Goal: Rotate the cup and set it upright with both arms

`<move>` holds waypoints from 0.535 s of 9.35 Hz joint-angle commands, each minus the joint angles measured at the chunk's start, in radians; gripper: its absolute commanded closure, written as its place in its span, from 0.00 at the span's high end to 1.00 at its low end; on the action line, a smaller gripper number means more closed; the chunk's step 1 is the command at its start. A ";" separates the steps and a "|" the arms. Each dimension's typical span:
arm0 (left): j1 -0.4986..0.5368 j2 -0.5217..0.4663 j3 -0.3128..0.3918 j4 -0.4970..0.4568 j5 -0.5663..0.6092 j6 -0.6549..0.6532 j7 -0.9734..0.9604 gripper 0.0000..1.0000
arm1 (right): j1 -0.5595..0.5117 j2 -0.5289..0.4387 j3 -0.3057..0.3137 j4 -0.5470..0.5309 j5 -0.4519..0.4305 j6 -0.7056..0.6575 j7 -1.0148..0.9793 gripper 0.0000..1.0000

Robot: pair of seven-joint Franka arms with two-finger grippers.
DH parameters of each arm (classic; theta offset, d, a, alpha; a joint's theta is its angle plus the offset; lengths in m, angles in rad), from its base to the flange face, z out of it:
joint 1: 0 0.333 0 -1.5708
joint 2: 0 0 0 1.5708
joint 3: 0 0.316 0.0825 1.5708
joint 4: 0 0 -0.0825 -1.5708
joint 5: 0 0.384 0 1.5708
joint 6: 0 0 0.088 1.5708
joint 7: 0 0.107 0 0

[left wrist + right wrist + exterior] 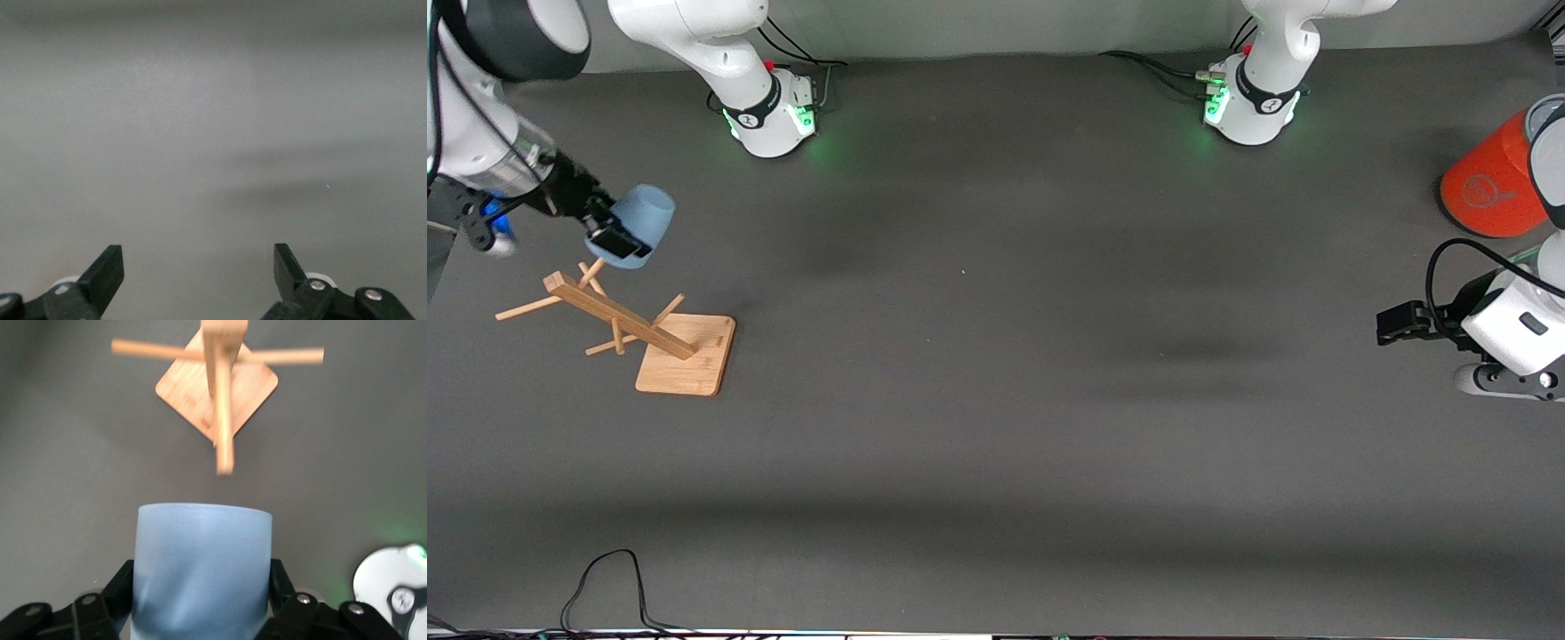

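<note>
The pale blue cup (643,220) hangs in the air over the top pegs of the wooden rack, toward the right arm's end of the table. It is tilted, not upright. My right gripper (616,242) is shut on it, a black finger pressed on each side of the cup (203,567), whose wall looks slightly dented in the right gripper (203,590). My left gripper (1389,322) waits high over the mat at the left arm's end. In its wrist view the left gripper (198,263) stands open with only bare mat between the fingers.
A wooden peg rack (618,316) on a square base (694,360) stands under the cup; it also shows in the right wrist view (220,387). An orange can (1489,182) sits by the left arm, partly hidden. A black cable (605,578) loops at the front edge.
</note>
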 commanded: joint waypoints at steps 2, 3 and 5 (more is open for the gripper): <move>0.000 0.004 0.005 0.014 -0.011 -0.011 0.021 1.00 | 0.243 0.028 -0.002 0.094 0.015 -0.049 0.360 0.51; 0.000 0.004 0.005 0.013 -0.011 -0.011 0.021 1.00 | 0.336 0.090 -0.004 0.149 0.015 -0.042 0.495 0.50; 0.002 0.004 0.005 0.013 -0.013 -0.011 0.021 1.00 | 0.487 0.271 -0.004 0.318 0.015 -0.041 0.733 0.47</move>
